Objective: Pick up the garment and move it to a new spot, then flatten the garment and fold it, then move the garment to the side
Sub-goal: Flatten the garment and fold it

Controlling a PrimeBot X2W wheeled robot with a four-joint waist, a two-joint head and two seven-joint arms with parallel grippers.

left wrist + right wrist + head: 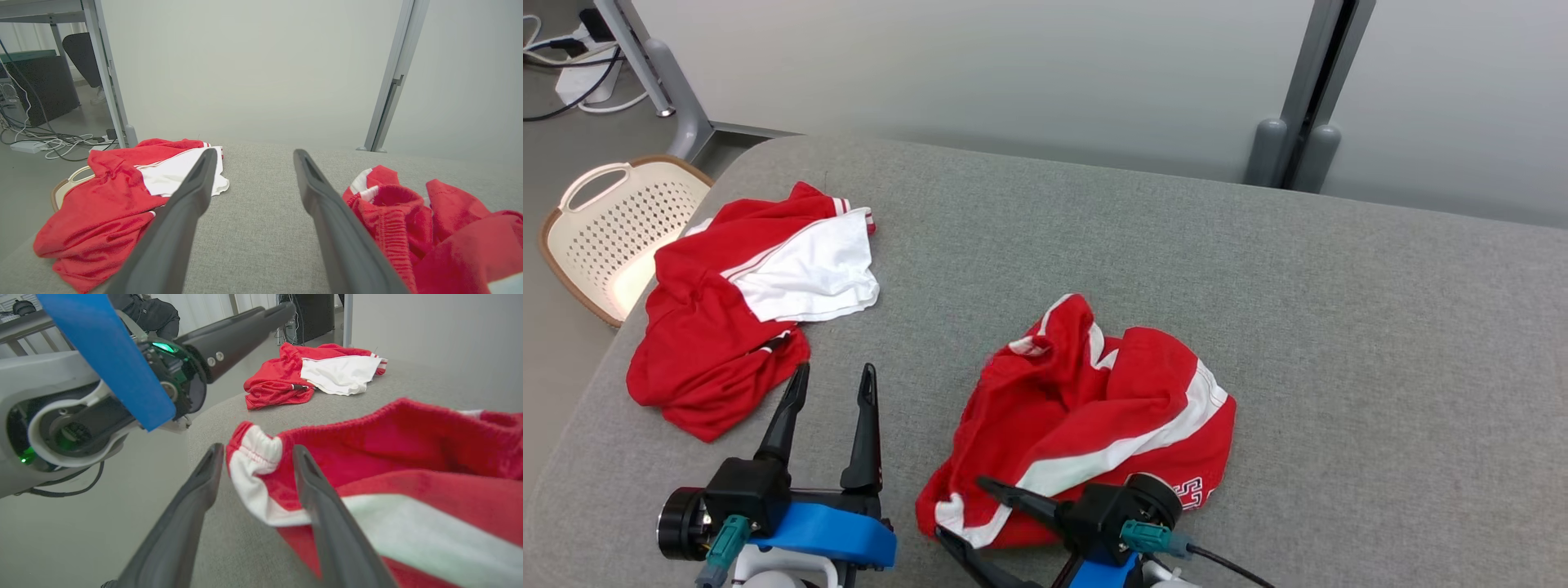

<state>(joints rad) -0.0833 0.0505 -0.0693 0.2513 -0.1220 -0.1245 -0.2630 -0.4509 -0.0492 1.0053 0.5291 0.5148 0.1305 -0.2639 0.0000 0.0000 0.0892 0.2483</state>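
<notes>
Jaws on your right gripper [258, 453] are standing apart, with the white-banded corner of the red garment [1094, 400] sitting between them. That garment is lying crumpled in the middle of the grey cushion [1339, 327], toward its near edge. Your left gripper [836, 369] is hovering spread wide between it and a second red garment [719, 327], which is lying at the cushion's left edge.

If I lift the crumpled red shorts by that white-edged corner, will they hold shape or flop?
Likely floppy: the shorts lie in soft bunched folds, so they should drape and unfurl. Probably light, being thin knit. The gathered elastic hem may stretch before the rest follows.
</notes>
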